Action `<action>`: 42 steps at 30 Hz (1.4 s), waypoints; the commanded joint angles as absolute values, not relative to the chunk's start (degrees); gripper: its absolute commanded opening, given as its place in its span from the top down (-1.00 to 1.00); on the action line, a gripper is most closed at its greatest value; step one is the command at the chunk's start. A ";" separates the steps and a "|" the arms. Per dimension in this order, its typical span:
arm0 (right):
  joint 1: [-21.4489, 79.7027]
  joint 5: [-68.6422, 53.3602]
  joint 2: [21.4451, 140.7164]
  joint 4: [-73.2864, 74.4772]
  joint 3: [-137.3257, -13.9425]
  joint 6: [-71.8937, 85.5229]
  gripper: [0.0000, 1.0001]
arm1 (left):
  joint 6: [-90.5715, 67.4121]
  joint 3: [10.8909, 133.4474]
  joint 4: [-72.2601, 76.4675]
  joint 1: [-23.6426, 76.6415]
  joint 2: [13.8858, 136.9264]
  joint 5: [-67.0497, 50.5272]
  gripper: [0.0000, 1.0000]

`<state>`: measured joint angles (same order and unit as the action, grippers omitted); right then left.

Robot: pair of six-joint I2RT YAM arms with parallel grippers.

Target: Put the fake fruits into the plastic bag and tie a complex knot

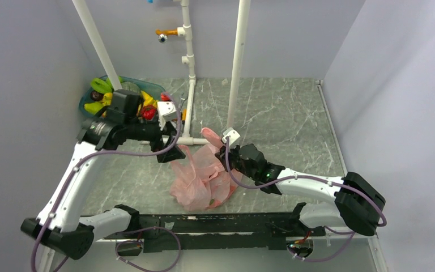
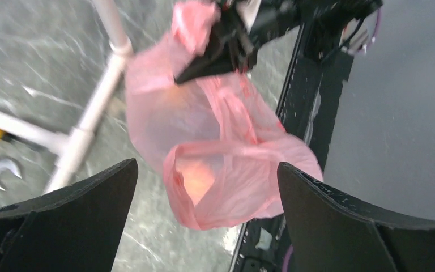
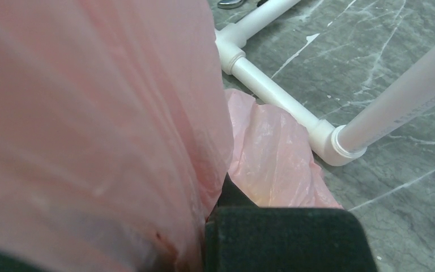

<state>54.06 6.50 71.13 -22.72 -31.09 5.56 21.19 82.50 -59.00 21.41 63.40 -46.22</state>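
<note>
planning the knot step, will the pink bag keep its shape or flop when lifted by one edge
Likely floppy: the plastic bag sags in folds from the shut right gripper. Probably light, since its film is thin and translucent.

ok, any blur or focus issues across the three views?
Top external: sharp, evenly lit, only soft shadows. Left wrist: motion blur smears the bag and pipe, while its own jaws look crisp. Right wrist: bag film close to the lens fills the left side, out of focus; the pipe and table behind are sharp.

Veiled in pink
Cannot make out right gripper [image 1: 229, 152] tips inside the plastic bag [image 1: 204, 175] (contents equally unreadable).
</note>
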 commanded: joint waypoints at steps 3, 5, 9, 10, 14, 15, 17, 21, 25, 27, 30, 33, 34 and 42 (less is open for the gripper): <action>51.75 6.77 71.68 -25.47 -32.69 2.72 1.00 | 24.46 76.86 -60.63 21.72 68.42 -43.14 -0.87; 50.49 5.69 72.40 -27.22 -33.26 0.69 1.00 | 23.96 77.78 -59.17 22.78 70.17 -42.94 -0.59; 46.92 1.60 73.78 -28.70 -36.42 -5.39 1.00 | 22.48 86.03 -57.06 24.33 71.73 -48.04 0.33; 45.64 0.51 74.09 -28.62 -37.36 -6.34 1.00 | 21.05 87.34 -54.56 24.36 70.76 -49.06 0.55; 41.64 -3.99 74.70 -28.51 -40.07 -9.04 1.00 | 18.98 86.82 -46.16 24.35 65.71 -50.05 0.88; 41.39 -4.61 74.64 -28.70 -40.22 -9.39 1.00 | 20.27 86.16 -46.47 24.35 65.06 -50.26 0.93; 41.30 -6.38 74.39 -27.80 -40.13 -9.24 1.00 | 22.75 83.88 -47.95 24.39 63.83 -49.85 1.00; 41.71 -11.32 75.08 -22.79 -40.87 -6.03 1.00 | 29.34 78.03 -51.99 24.35 60.82 -50.55 1.00; 41.60 -13.71 72.33 -15.78 -42.63 -3.92 0.16 | 28.84 73.51 -50.75 24.35 58.57 -48.11 1.00; 41.12 -13.95 69.29 -11.80 -43.76 -2.79 -0.26 | 25.85 72.74 -49.31 24.29 58.72 -46.21 1.00; 40.82 -13.96 64.27 -5.60 -46.62 -2.01 -0.71 | 22.75 72.66 -47.72 23.77 59.44 -45.66 1.00; 40.79 -14.48 60.05 1.13 -50.47 -1.98 -0.85 | 20.51 72.04 -45.54 23.10 59.67 -46.07 1.00; 40.78 -14.69 58.91 3.47 -51.64 -1.95 -0.86 | 20.26 71.93 -45.11 22.97 59.80 -46.15 1.00; 41.83 -25.63 54.86 8.34 -55.73 -0.65 -0.91 | 19.96 72.31 -44.12 22.85 61.09 -47.35 1.00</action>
